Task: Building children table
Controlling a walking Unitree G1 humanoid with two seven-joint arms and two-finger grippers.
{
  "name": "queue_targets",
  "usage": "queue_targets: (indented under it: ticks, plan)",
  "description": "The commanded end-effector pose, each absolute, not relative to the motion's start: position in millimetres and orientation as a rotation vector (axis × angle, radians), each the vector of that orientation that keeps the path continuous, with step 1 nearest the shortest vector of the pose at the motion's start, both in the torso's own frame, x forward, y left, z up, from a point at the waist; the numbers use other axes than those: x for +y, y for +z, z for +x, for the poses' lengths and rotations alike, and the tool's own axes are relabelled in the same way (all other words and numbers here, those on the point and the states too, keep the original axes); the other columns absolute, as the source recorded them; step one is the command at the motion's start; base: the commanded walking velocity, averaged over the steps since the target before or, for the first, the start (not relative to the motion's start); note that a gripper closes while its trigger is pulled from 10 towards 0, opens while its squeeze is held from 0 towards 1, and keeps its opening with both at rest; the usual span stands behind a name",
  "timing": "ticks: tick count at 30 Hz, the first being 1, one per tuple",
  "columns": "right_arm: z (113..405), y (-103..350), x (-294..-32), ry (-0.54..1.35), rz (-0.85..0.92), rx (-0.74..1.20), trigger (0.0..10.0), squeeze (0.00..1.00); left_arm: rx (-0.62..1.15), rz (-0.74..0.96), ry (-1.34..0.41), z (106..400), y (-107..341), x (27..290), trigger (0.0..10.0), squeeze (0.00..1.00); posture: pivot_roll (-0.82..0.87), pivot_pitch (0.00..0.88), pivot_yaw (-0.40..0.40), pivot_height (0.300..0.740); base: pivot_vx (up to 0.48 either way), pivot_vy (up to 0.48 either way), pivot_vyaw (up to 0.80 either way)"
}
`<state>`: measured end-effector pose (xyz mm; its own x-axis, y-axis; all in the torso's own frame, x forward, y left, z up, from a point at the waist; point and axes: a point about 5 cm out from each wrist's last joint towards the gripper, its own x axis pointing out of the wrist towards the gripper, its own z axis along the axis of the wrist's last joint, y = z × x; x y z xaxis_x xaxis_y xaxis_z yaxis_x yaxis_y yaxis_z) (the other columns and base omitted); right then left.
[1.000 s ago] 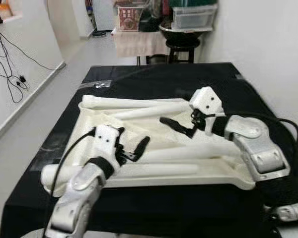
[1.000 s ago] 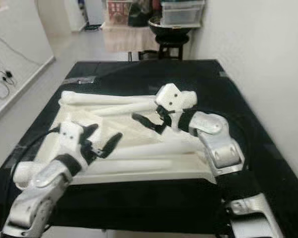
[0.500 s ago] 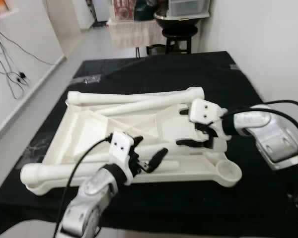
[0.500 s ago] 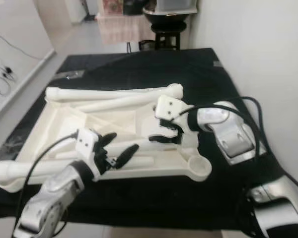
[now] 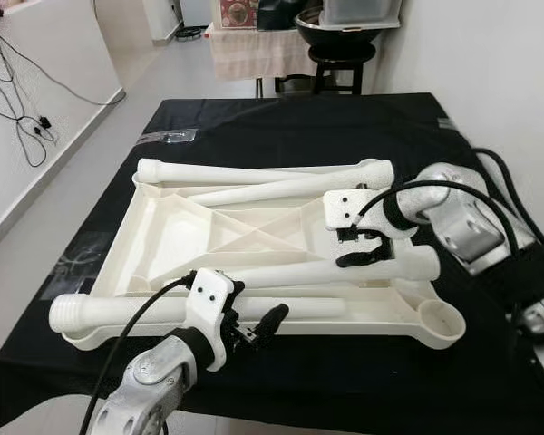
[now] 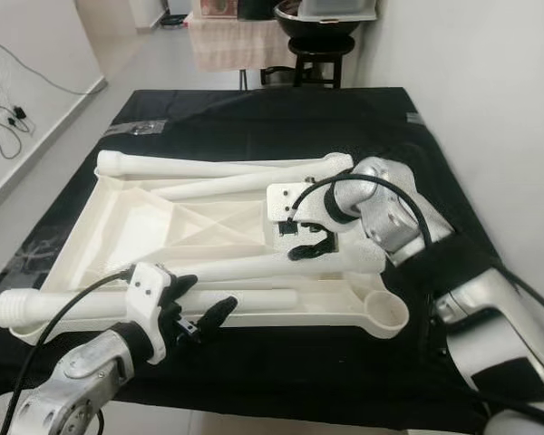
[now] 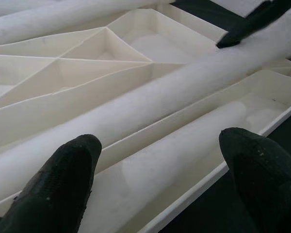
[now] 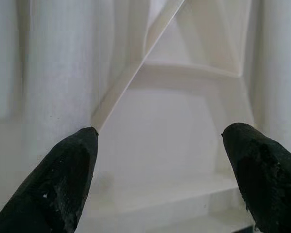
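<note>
Both grippers spread over the upturned tabletop, no leg taken yet

The right gripper (image 5: 361,250), its two black fingers spread apart and holding nothing, hangs just above the white plastic tabletop (image 5: 168,227), which lies upside down with its ribbed underside showing. It sits over the tabletop's right part, close above the long white plastic table leg (image 5: 299,272) that lies loose across the ribs. The left gripper (image 5: 254,328), also spread and empty, hovers at the tabletop's near edge, just over a second white leg (image 5: 127,310) lying along that edge with its threaded end sticking out past the left corner. Two more white legs (image 5: 254,172) rest along the tabletop's far edge. An open round socket (image 5: 440,319) shows at the tabletop's near right corner. All of this rests on the black-covered bench (image 5: 299,122).

What could go wrong, as a judgement: the legs are smooth, round and unsecured, so a closing gripper that meets one off-centre may roll it aside or pinch a thin rib instead. The light tabletop may also slide on the cloth if either arm pushes sideways, and the overhanging near leg could tip off the bench
</note>
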<state>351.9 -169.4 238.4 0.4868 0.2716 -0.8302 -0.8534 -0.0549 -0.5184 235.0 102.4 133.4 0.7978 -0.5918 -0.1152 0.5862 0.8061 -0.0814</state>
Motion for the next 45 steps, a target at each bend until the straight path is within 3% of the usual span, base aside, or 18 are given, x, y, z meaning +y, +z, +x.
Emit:
queue_targets:
  ticks: [1, 9, 13, 18, 24, 25, 31, 35, 39, 40, 45]
  plan:
    - [351, 226, -176, 1.017, -1.348, 0.676, 10.0, 0.00, 0.161, -0.024, -0.617, 234, 131, 104, 10.0, 0.00, 0.03, 0.071, -0.011, 0.740, 0.000, 0.000, 0.00]
    - [356, 245, -175, 1.086, -1.275, 0.711, 10.0, 0.00, 0.137, -0.021, -0.593, 238, 137, 104, 10.0, 0.00, 0.03, 0.068, -0.019, 0.740, 0.000, 0.000, 0.00]
    - [356, 273, -159, 1.185, -1.085, 0.545, 10.0, 0.00, 0.113, -0.017, -0.571, 243, 141, 108, 10.0, 0.00, 0.03, 0.067, -0.019, 0.740, 0.000, 0.000, 0.00]
    - [354, 282, -155, 1.232, -1.019, 0.472, 10.0, 0.00, 0.105, -0.014, -0.562, 245, 142, 109, 10.0, 0.00, 0.03, 0.068, -0.017, 0.740, 0.000, 0.000, 0.00]
    - [351, 280, -156, 1.257, -1.002, 0.475, 10.0, 0.00, 0.101, -0.014, -0.558, 246, 143, 110, 10.0, 0.00, 0.02, 0.069, -0.014, 0.740, 0.000, 0.000, 0.00]
    - [336, 274, -165, 1.355, -0.993, 0.546, 10.0, 0.00, 0.098, -0.013, -0.559, 246, 144, 109, 10.0, 0.00, 0.02, 0.070, -0.014, 0.740, 0.000, 0.000, 0.00]
    - [322, 267, -174, 1.424, -1.004, 0.610, 10.0, 0.00, 0.095, -0.012, -0.557, 246, 145, 110, 10.0, 0.00, 0.02, 0.076, -0.015, 0.740, 0.000, 0.000, 0.00]
    - [312, 252, -192, 1.375, -1.047, 0.706, 10.0, 0.00, 0.095, -0.014, -0.555, 246, 146, 110, 10.0, 0.00, 0.02, 0.082, -0.010, 0.740, 0.000, 0.000, 0.00]
    - [316, 239, -206, 1.245, -1.086, 0.782, 10.0, 0.00, 0.096, -0.015, -0.564, 245, 146, 108, 10.0, 0.00, 0.01, 0.083, -0.009, 0.740, 0.000, 0.000, 0.00]
    - [322, 230, -215, 1.132, -1.124, 0.840, 10.0, 0.00, 0.095, -0.015, -0.566, 245, 147, 108, 10.0, 0.00, 0.01, 0.084, -0.006, 0.740, 0.000, 0.000, 0.00]
    - [325, 221, -221, 1.008, -1.139, 0.877, 10.0, 0.00, 0.092, -0.016, -0.568, 246, 148, 108, 10.0, 0.00, 0.01, 0.085, -0.004, 0.740, 0.000, 0.000, 0.00]
